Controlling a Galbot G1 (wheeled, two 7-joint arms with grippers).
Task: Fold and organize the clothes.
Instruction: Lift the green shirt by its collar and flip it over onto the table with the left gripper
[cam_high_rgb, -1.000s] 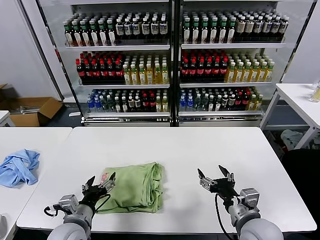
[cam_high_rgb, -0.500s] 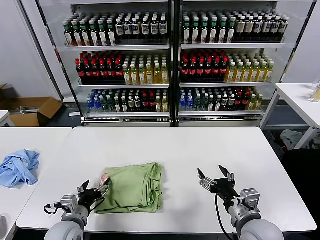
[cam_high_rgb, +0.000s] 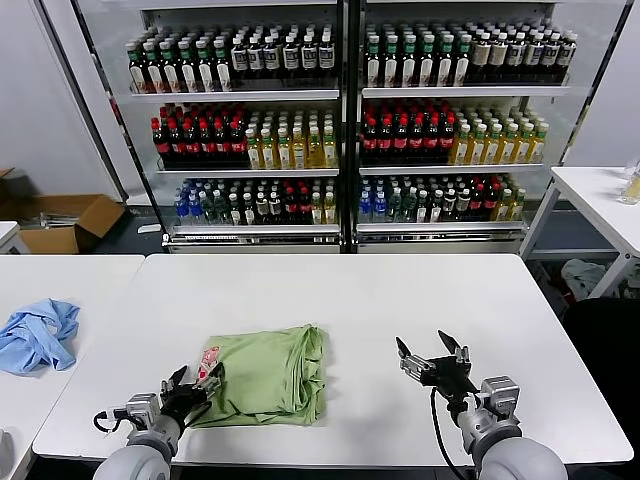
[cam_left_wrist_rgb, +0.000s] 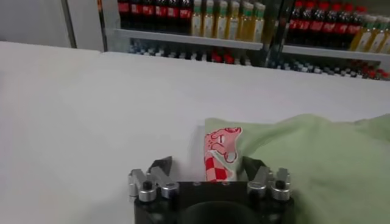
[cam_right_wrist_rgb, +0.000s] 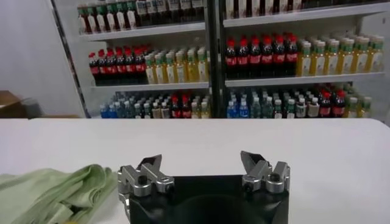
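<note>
Green shirt (cam_high_rgb: 268, 374) lies folded on counter (cam_high_rgb: 400, 300), near front edge, cartoon print corner sticking out. L gripper (cam_high_rgb: 192, 387) at that corner, jaws apart, straddling flap, prob to tuck it. R gripper (cam_high_rgb: 434, 363) well apart, jaws wide, empty, waiting.

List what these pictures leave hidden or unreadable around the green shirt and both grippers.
- Green shirt: collar and buttons folded under, no view shows them.
- Cartoon print: lower part behind the left gripper in its wrist view.
- Shirt's far side: cut by the right wrist view's edge.
- Bottle labels: too small.
- Right gripper: nothing hidden; open.
</note>
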